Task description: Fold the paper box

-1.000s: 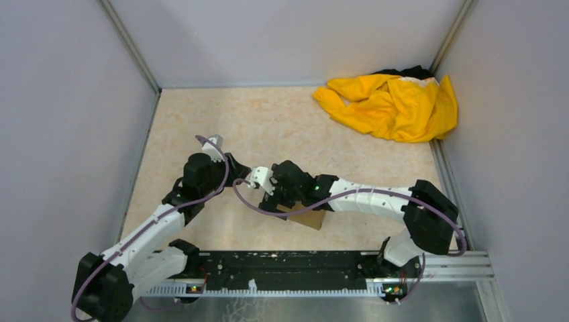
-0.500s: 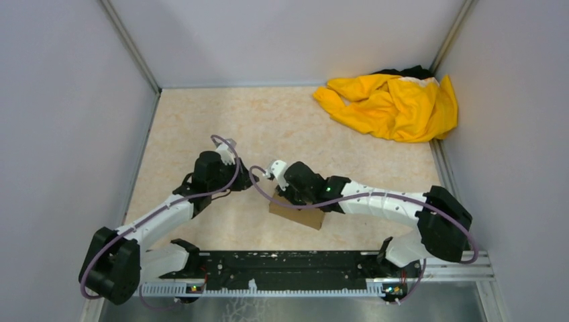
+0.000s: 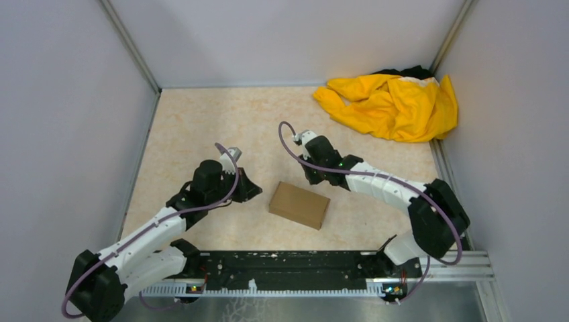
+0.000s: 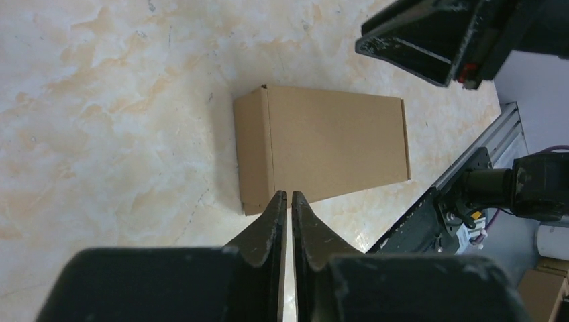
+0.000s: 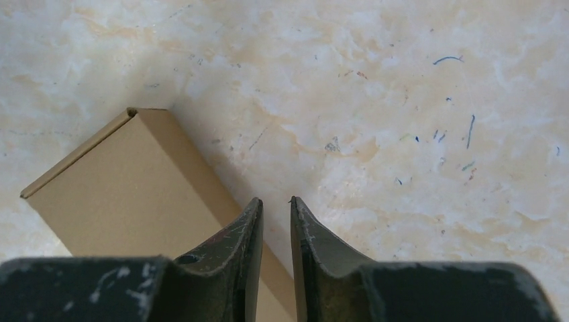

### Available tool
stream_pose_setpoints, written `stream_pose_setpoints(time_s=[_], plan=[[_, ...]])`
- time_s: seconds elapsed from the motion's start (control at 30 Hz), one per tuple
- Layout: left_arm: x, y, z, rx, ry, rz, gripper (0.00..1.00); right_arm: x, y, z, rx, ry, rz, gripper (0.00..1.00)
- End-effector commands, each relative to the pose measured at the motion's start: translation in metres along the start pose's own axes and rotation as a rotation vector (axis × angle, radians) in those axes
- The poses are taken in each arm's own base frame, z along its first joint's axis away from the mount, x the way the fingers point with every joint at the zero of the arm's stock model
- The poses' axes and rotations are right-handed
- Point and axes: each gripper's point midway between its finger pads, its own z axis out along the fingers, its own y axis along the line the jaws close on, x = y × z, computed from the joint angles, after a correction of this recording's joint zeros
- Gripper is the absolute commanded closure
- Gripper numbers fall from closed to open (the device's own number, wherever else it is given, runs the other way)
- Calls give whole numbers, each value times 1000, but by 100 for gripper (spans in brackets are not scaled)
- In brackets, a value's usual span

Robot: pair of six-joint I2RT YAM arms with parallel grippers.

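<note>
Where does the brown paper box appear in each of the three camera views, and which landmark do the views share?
Top external: the paper box lies closed at centre, between the two arms, touched by neither.
Left wrist: the box sits mid-picture, just beyond the fingertips.
Right wrist: the box fills the lower left, partly behind the fingers.
Shared landmark: the beige marbled tabletop under the box.

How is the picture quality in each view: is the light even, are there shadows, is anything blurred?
Top view: even, soft light, no glare; the paper box is sharp. Left wrist view: the box casts a soft shadow on the table; the left claw is slightly soft up close. Right wrist view: sharp tabletop, faint shadow beside the box; the right claw is dark.
</note>
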Motion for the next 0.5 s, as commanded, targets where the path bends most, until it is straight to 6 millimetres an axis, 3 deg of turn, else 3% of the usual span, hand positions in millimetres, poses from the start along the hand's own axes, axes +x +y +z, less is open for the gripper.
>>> stream_pose_setpoints(time_s=[0.0,0.17,0.47], plan=[[31,13,-8,-66,78,-39,90,-28,8,14,-50,-25,18,77],[54,9,-12,-67,124,-55,99,-32,12,34,-94,-1,28,82],[91,0,0,-44,200,-79,100,-31,25,54,-175,32,37,82]])
